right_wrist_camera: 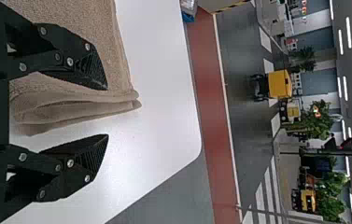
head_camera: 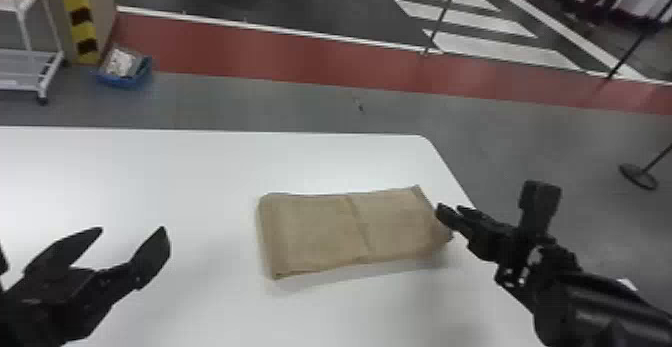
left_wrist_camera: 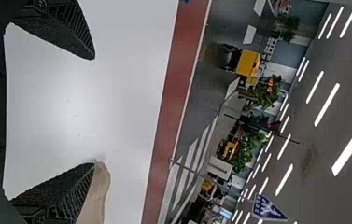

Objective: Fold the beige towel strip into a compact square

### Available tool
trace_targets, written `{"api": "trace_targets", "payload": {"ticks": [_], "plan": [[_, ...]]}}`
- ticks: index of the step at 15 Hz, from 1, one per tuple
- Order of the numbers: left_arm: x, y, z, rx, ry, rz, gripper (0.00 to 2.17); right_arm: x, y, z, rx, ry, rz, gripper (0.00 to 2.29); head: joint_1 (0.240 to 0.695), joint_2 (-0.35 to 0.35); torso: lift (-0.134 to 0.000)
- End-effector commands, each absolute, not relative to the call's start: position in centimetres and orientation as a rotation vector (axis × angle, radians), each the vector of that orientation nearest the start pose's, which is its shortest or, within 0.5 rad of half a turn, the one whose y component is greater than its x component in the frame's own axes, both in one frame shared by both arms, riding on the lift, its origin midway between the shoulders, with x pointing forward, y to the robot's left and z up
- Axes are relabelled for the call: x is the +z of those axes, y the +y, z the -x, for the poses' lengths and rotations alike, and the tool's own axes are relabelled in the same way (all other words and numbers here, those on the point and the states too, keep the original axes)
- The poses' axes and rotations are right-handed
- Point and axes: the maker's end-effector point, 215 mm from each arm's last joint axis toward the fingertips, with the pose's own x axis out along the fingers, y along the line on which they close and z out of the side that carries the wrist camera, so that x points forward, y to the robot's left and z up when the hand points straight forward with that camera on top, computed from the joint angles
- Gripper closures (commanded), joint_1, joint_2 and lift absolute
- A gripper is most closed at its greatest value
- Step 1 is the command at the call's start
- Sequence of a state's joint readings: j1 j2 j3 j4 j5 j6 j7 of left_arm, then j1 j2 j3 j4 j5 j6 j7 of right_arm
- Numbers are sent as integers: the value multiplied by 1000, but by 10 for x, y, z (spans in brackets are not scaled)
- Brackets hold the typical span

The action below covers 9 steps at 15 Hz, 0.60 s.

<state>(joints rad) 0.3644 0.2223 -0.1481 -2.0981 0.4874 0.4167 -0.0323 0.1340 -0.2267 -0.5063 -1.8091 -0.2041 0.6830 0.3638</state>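
The beige towel strip (head_camera: 320, 231) lies flat on the white desk (head_camera: 200, 171), near the right side. Some folding looks done, because soft layers sit on top of each other at its right end. But it is longer from left to right than from near to far, so it is not a square. A line (head_camera: 362, 228) runs across its middle; I can't tell if that is a crease or the edge of a flap.

The right end effector (right_wrist_camera: 107, 112) is partly open at the towel's right end, with the layers between its fingers but not pinched. The left end effector (head_camera: 131, 229) is wide open, off to the left, and holds nothing.

I think the job is more than half done. What's left is probably one more fold across, then a little pat to make it neat.
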Motion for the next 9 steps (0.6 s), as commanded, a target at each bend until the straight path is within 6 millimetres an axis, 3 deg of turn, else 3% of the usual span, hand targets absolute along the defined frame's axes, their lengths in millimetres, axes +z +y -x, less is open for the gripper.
{"api": "trace_targets", "payload": {"ticks": [1, 3, 6, 9], "plan": [[-376, 118, -453, -359, 322, 291, 63, -390, -494, -476, -113, 373, -125, 63, 695, -350, -124], [-380, 112, -454, -366, 328, 279, 63, -377, -502, -458, -103, 313, -127, 63, 695, -350, -124], [-393, 83, -456, -402, 354, 275, 73, -365, -514, -430, -97, 228, -132, 66, 695, -350, -124], [-406, 63, -457, -400, 368, 277, 161, -358, -517, -420, -80, 182, -144, 70, 695, -350, -124]]}}
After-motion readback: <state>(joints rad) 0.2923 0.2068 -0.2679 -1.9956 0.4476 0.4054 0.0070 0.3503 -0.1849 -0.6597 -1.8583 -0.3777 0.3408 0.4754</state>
